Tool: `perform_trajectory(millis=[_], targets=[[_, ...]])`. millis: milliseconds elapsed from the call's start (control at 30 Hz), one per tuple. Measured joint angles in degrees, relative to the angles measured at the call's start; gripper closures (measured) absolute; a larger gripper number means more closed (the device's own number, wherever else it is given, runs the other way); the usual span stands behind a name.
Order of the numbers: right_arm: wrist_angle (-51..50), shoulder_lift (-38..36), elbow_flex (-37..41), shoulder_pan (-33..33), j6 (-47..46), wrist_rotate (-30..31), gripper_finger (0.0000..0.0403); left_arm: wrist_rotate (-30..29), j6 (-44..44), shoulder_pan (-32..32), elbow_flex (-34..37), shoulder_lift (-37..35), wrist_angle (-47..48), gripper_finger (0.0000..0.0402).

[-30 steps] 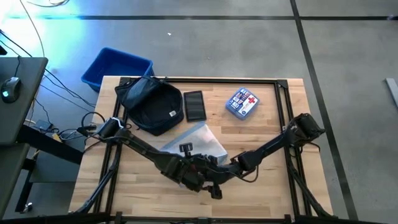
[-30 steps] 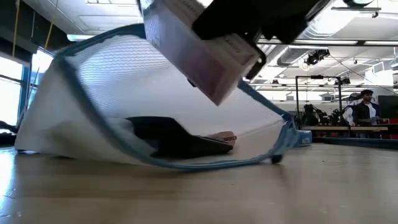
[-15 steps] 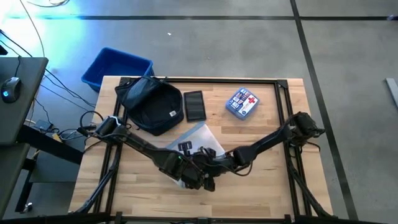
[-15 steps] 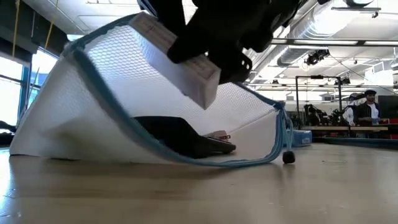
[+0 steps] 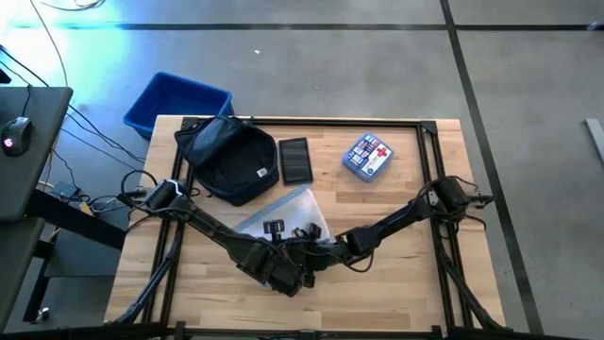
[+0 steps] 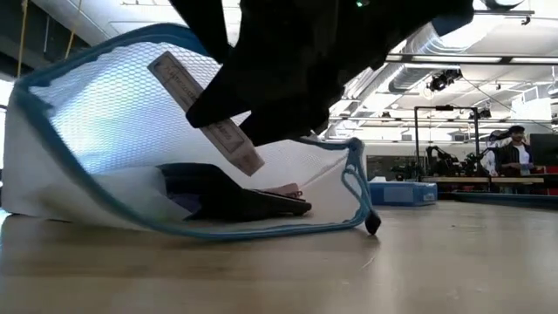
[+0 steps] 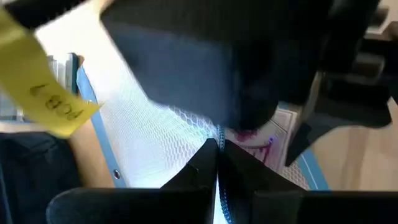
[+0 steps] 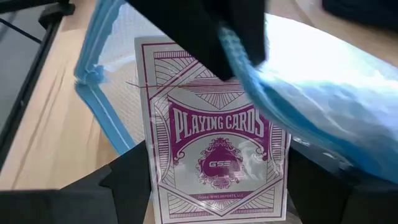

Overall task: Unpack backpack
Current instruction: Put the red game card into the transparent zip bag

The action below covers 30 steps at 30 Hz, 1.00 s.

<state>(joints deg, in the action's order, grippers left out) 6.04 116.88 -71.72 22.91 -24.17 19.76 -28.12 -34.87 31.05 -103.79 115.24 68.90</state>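
Observation:
The dark navy backpack lies at the table's far left, touched by no gripper. A white mesh pouch with a blue zipper edge lies at the table's middle, its mouth held open toward the near edge. My left gripper is shut on the mouth's upper edge. My right gripper holds a purple-and-white playing card box at the pouch's mouth. A dark flat thing lies inside the pouch. My left gripper pinches the pouch's blue zipper edge between its two fingertips, slanting down from above. That edge is lifted, while the pouch's lower side stays on the table. My right gripper pinches the card box by its two long sides, one finger on each. The fingers slant down toward the pouch. The box is lifted clear and tilted, its far end up in the pouch's mouth.
A black flat case and a blue pouch with a red cross lie along the far edge. A bright blue bin stands beyond the far left corner. The zipper pull hangs at the mouth's corner.
My right gripper has carried the card box away from the near edge and leftward toward the pouch's mouth, tipping it steeper. My left gripper has drawn the zipper edge up and toward the left, so the mouth stands taller.

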Motion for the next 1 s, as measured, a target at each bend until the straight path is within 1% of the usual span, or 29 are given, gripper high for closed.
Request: perform_trajectory(millis=[133,233,300,400,533,600,700,733,833,1000], targets=[[-1.82,0.0,0.0,1.35,1.0,3.69,0.0123,-0.24,-3.26,1.61,-0.04,0.0,0.38,0.0401],[-3.8,0.0,0.02,1.38,0.62,3.77,0.0123,-1.33,-5.28,2.94,-0.04,0.0,0.44,0.0401],[-4.66,0.0,0.06,1.28,0.51,3.93,0.0123,-1.09,-4.1,3.81,-0.04,-0.02,0.09,0.0391],[-4.8,0.0,0.09,1.31,1.28,4.0,0.0123,0.15,-3.46,4.71,-0.17,-0.13,1.1,0.036],[-4.77,0.0,0.11,1.33,3.08,2.22,0.0123,3.89,-5.43,4.95,-2.75,-0.6,6.03,0.0307],[-4.8,0.0,0.11,1.4,3.43,0.54,0.0123,5.63,-8.05,5.35,-4.01,-0.96,9.97,0.0286],[-5.7,0.0,-0.52,1.49,2.84,-3.39,0.0123,5.77,-15.74,7.83,-3.71,-1.11,19.38,0.0268],[-5.69,0.09,-1.02,1.49,1.8,-4.5,0.0123,5.77,-18.84,8.81,-2.6,-1.11,21.3,0.0266],[-6.42,1.11,-3.64,1.51,0.64,-6.5,0.0123,8.94,-25.41,12.14,4.55,-2.36,18.95,0.0267],[-12.59,4.7,-11.26,1.53,-1.61,-11.74,0.0123,12.87,-37.96,16.84,16.8,-2.71,19.8,0.0287]])
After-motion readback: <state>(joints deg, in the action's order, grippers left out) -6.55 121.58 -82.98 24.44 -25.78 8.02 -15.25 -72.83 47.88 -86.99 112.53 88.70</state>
